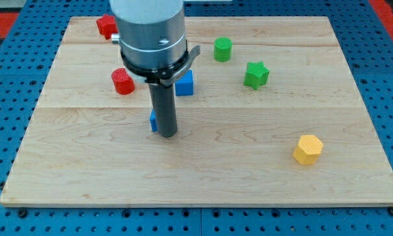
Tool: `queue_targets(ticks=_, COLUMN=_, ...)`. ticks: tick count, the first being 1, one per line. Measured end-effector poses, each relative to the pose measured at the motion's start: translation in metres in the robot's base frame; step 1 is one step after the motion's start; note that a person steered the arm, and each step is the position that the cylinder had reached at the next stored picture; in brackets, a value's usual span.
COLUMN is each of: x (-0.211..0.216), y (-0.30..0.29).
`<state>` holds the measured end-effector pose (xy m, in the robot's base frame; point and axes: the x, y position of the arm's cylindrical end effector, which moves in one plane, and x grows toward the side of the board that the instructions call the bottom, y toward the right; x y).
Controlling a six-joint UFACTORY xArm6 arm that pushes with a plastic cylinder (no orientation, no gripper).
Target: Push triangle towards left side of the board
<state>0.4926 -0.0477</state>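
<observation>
One view: the single camera looks down on the counter from its near edge.
Counter [262, 177]: pale wooden board with grain running left to right, lying on a blue perforated base; a red patch of that base shows at the view's top left and top right corners.
Arm: a grey cylinder with a dark collar comes in from the view's top and ends in a straight dark rod.
My tip [168, 135]: it rests on the board left of centre; there are no fingers on this rod, so nothing is grasped and nothing can be wide or narrow.
Blue triangle [154, 122]: only a small blue sliver shows at the rod's left side, just beside or touching it; its shape is mostly hidden.
Blue cube [185, 83]: up from the tip, partly behind the collar.
Red cylinder [123, 81]: to the view's left of the rod.
Red block [105, 25]: at the top left edge, shape unclear.
Green cylinder [223, 49]: top centre-right.
Green star [256, 74]: just right of and below it.
Yellow hexagon [308, 149]: alone at lower right, well apart.
</observation>
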Motion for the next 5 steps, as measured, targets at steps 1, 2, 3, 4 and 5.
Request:
queue_targets(ticks=1, x=-0.004, y=0.031)
queue_targets(ticks=2, x=-0.003, y=-0.008)
queue_targets(ticks=3, x=0.002, y=-0.007)
queue_targets(ticks=4, x=0.002, y=0.043)
queue_targets(ticks=5, x=-0.006, y=0.161)
